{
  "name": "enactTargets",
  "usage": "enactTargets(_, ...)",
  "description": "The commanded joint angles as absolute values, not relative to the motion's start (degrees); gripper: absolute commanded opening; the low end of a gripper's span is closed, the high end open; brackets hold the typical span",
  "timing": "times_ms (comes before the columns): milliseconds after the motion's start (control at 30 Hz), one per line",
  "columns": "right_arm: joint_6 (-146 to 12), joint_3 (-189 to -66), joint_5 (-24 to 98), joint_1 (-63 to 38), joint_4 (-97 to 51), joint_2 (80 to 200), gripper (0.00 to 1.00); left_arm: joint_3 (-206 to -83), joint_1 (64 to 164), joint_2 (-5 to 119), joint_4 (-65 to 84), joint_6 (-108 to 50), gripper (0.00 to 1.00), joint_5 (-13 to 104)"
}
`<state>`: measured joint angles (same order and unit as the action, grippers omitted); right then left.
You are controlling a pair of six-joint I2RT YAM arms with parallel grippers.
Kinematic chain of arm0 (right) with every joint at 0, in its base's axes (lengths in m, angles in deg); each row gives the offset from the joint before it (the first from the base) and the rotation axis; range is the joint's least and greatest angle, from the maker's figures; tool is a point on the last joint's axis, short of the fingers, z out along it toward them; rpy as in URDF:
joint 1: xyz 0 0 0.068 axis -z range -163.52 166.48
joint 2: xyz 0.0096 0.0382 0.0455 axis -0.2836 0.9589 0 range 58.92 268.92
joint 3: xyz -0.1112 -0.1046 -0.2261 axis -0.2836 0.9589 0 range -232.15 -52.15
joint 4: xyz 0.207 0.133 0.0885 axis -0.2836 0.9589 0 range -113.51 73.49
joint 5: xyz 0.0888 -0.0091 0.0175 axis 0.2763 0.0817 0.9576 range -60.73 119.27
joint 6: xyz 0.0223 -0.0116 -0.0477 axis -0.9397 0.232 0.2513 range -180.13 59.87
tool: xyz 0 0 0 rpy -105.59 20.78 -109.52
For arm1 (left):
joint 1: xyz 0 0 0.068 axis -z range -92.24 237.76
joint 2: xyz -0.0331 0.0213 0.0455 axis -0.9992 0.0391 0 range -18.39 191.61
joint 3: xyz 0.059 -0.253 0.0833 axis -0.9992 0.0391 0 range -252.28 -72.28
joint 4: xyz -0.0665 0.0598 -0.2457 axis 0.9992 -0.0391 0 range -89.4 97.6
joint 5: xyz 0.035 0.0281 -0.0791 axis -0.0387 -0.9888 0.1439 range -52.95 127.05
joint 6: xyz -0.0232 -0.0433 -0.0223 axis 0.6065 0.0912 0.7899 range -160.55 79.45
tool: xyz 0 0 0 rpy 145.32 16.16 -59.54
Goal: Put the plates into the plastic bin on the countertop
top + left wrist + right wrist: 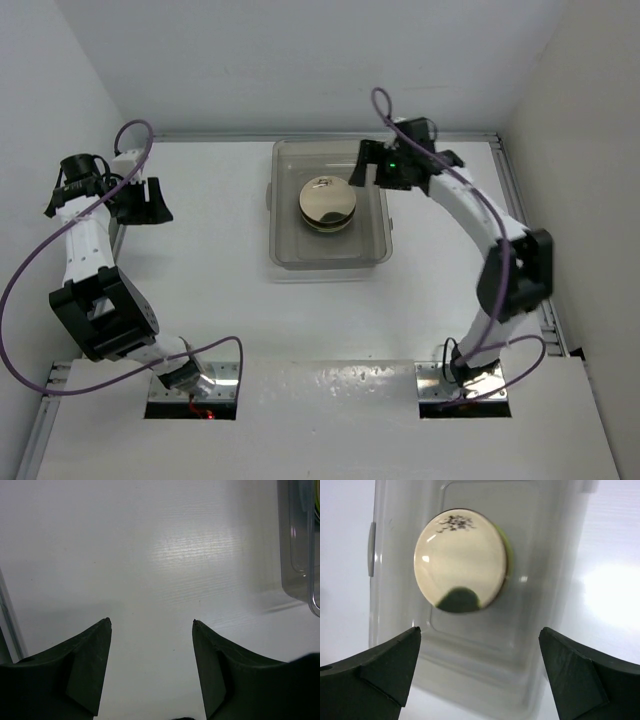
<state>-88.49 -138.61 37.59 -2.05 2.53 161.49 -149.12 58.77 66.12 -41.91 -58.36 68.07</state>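
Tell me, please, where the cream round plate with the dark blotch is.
The cream plate tops the stack inside the clear plastic bin, centre-back in the top view, beside the right gripper.

Light: bright, even, diffuse from above; white countertop (200, 300) nearly washed out.
Glare: streaky sheen on countertop in left wrist view; hot patch right of plastic bin (390, 605) in right wrist view; small highlights on cream plate (460, 555).
Shadows: soft, faint, beside bin and arms.
Focus: gripper fingers (380, 670) dark, slightly soft up close; top view sharp except for the motion-blurred right arm.
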Motion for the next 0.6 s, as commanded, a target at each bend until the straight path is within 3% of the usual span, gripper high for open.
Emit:
enactTargets(0, -87.3, -134.9, 36.5, 5.7, 10.2, 147.6, 1.0, -150.1, 58.1, 64.1, -41.3, -59.0, 0.68, 68.6)
enactTargets(200, -83.0, -121.2, 28.1, 22.9, 15.3, 126.1, 1.0, -149.5, 59.8, 63.6, -41.3, -59.0, 0.69, 69.6)
enactTargets(300, -80.4, -117.6, 21.7, 26.4, 14.9, 114.7, 1.0, -149.5, 60.3, 63.6, -41.3, -59.0, 0.69, 69.7)
enactTargets(567, -77.8, -118.8, 17.4, 29.7, 17.9, 107.7, 1.0, -150.1, 60.9, 63.1, -41.3, -58.5, 0.69, 70.8)
